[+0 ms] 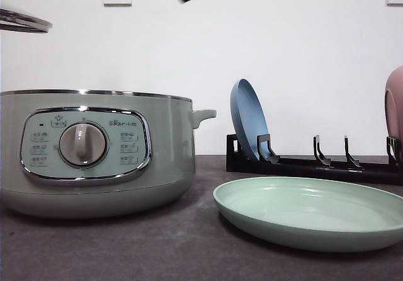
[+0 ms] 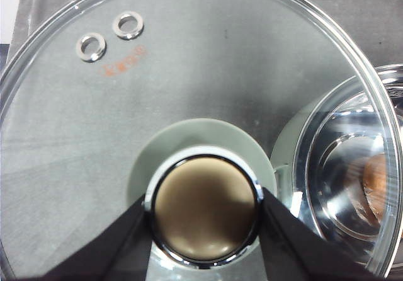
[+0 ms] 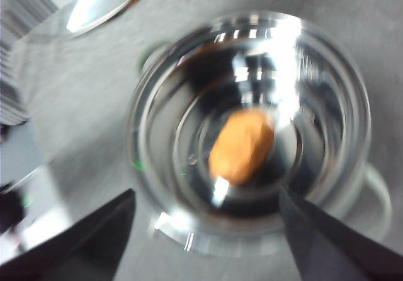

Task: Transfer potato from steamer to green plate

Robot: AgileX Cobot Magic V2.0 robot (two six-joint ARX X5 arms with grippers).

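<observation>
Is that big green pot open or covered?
Open. The left gripper holds the glass lid aside; the potato lies uncovered inside the steamer.

I read the steamer (image 1: 94, 155) body as smooth, satin sage-green plastic, with a bright chrome band around its control panel (image 1: 85, 145) and a polished metal rim. Its inner bowl (image 3: 252, 130) is mirror-glossy metal, throwing hard highlights. The potato (image 3: 242, 145) inside looks matt and orange. The lid (image 2: 189, 92) is clear glass with two shiny metal eyelets (image 2: 128, 24) and a chrome-ringed knob (image 2: 204, 208). The green plate (image 1: 312, 212) has a smooth glossy finish. The counter (image 1: 157, 249) is dark grey, finely textured and dull. The rack (image 1: 315, 164) is black, slightly glossy plastic.
</observation>
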